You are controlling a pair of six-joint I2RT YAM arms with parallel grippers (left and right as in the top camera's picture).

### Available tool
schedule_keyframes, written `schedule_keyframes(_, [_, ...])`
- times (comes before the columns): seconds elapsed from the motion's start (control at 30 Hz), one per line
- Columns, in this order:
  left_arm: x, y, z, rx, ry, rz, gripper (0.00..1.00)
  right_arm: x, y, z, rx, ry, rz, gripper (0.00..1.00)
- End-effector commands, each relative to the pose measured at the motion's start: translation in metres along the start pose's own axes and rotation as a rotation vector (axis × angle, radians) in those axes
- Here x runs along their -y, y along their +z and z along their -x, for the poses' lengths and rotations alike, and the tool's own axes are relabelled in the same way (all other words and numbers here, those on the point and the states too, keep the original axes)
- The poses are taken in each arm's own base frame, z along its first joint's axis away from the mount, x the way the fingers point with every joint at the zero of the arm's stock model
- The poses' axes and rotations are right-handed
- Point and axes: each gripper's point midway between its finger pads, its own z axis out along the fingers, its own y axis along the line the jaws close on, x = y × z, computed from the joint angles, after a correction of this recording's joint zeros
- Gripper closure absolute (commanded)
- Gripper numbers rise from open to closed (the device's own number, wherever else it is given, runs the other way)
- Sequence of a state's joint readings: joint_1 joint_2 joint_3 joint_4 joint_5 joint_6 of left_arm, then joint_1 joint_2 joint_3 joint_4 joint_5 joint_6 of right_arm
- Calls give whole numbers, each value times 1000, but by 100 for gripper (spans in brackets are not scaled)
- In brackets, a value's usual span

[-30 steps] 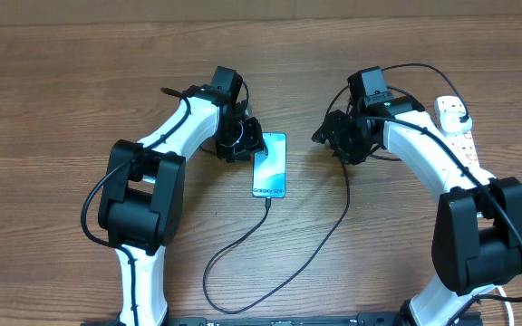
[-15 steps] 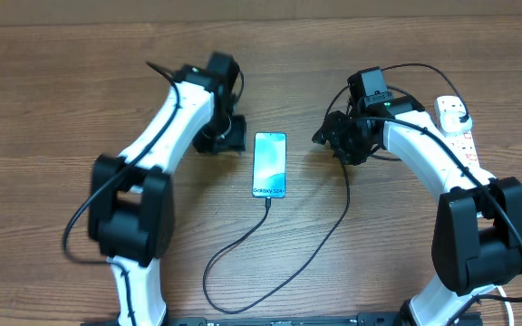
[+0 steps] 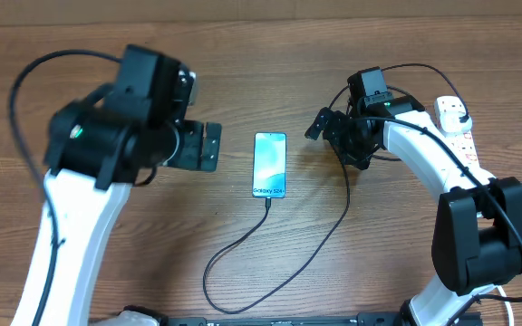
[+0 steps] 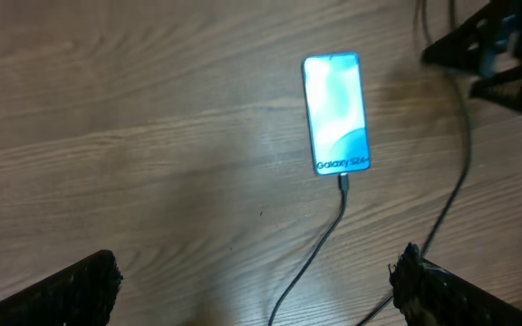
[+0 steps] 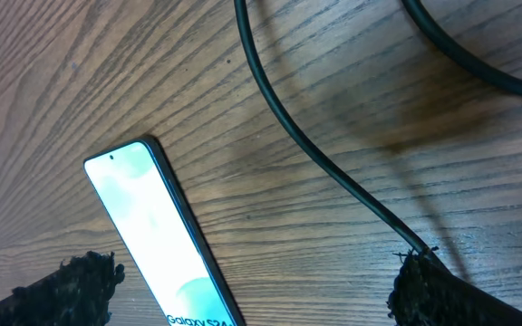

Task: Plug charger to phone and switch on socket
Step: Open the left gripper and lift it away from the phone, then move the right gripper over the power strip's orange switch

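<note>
The phone [image 3: 270, 165] lies flat at the table's middle, its blue screen lit. The charger's thin black cable [image 3: 243, 240] meets the phone's bottom edge, loops toward the front and runs up to the right. In the left wrist view the phone [image 4: 335, 113] and cable [image 4: 320, 254] lie well below. My left gripper [image 3: 203, 147] hangs open, high and left of the phone, with nothing between its fingertips [image 4: 71, 290]. My right gripper [image 3: 333, 136] stands open just right of the phone [image 5: 152, 235], holding nothing. The white socket [image 3: 461, 138] sits far right with a white plug head [image 3: 458, 116] in it.
The charger's thin black cable [image 5: 306, 145] crosses the wood beside the right gripper [image 5: 252, 294]. The right arm covers part of the socket. The bare wooden table [image 3: 80, 54] stretches left of and behind the phone.
My left arm has lifted and swung left, away from the phone, and its jaws have spread wide. The right gripper's jaws have also widened while it stayed in place.
</note>
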State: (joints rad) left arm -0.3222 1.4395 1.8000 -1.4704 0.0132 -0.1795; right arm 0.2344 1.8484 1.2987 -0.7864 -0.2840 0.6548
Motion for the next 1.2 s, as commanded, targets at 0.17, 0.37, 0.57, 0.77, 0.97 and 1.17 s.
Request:
schedule_keyframes(0.17, [0, -6, 2, 22, 24, 6, 1, -18, -17, -1, -18, -41, 96, 0])
schedule_keyframes(0.37, [0, -3, 3, 15, 25, 8, 1, -29, -68, 27, 18, -133, 113, 1])
schedule_keyframes(0.57, [0, -3, 3, 15, 25, 8, 1, -8, -150, 88, 241, -139, -30, 0])
schedule_keyframes(0.77, [0, -3, 3, 15, 25, 8, 1, 75, -209, 140, 450, -22, -302, 0])
schedule_keyframes(0.97, [0, -3, 3, 15, 25, 8, 1, 160, -246, 166, 515, 67, -427, 0])
schedule_keyframes(1.17, [0, -3, 3, 15, 25, 8, 1, 205, -250, 181, 503, 115, -350, 0])
